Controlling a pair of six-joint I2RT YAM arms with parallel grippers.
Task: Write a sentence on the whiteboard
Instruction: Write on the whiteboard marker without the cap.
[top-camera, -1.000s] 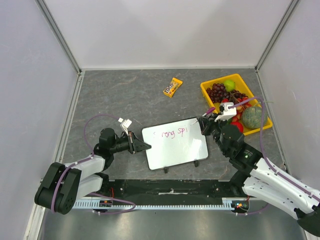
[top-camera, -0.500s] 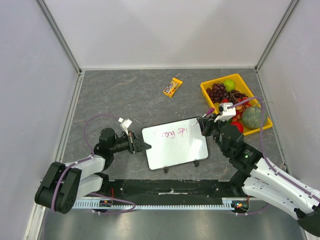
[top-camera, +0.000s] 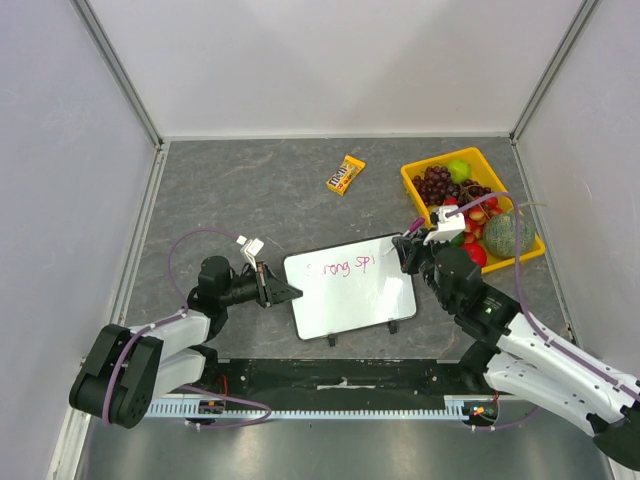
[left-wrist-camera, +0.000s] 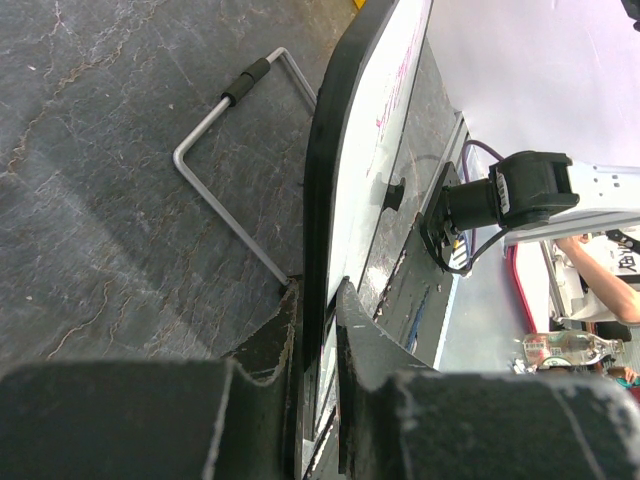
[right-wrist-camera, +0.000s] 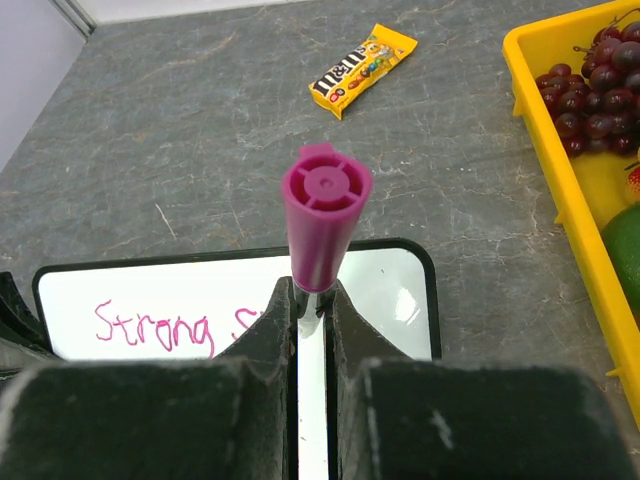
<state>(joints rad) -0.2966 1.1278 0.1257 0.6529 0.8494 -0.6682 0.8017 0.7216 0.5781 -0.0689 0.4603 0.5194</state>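
The whiteboard (top-camera: 352, 300) lies in the middle of the table, propped on a wire stand (left-wrist-camera: 225, 190). My left gripper (top-camera: 291, 292) is shut on its left rim; in the left wrist view the black rim (left-wrist-camera: 318, 180) runs edge-on between the fingers of the left gripper (left-wrist-camera: 318, 300). The sentence (top-camera: 340, 267) is pink handwriting reading "Strong spi" (right-wrist-camera: 155, 328). My right gripper (top-camera: 405, 248) is over the board's upper right corner, shut on a pink marker (right-wrist-camera: 325, 215) that slants, tip down to the left. The marker's tip shows past the fingers of the right gripper (right-wrist-camera: 313, 295).
A yellow tray (top-camera: 413, 186) at the back right holds grapes (top-camera: 436, 184), a green fruit and a melon (top-camera: 507, 235); its rim (right-wrist-camera: 540, 120) is close to the right of my right gripper. A candy packet (top-camera: 346, 174) lies behind the board.
My right gripper with the marker has moved slightly down over the board's corner. The left gripper and the board have not moved, and the writing looks the same.
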